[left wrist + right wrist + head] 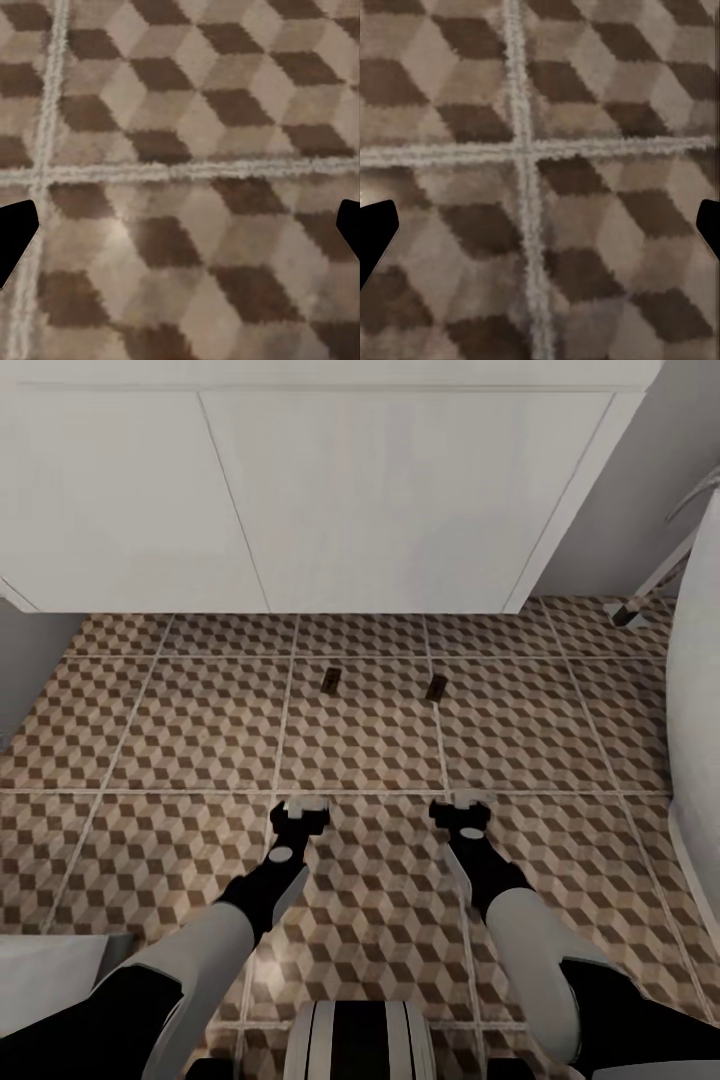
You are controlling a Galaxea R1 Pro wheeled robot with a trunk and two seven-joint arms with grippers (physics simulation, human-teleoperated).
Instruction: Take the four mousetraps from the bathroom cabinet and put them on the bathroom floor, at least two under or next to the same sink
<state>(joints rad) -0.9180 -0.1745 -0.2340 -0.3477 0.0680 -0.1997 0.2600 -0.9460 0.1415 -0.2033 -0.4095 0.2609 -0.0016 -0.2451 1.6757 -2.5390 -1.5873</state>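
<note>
Two mousetraps lie on the cube-patterned bathroom floor (200, 730) just in front of a white unit: one small brown board (329, 680) and a second (436, 688) a short way to its right. Both arms point down at the tiles nearer to me. My left gripper (300, 812) hangs open over bare floor, its dark fingertips (16, 238) spread wide with nothing between them (180, 232). My right gripper (462, 806) is likewise open and empty above a grout crossing (540, 232). The orange-brown cabinet is out of view.
A white unit with flat doors (300, 490) spans the back. A curved white fixture (700, 710) runs along the right edge, with a dark-footed leg (630, 610) behind it. A pale grey object (50, 970) sits at the lower left. My base (360, 1040) shows at the bottom.
</note>
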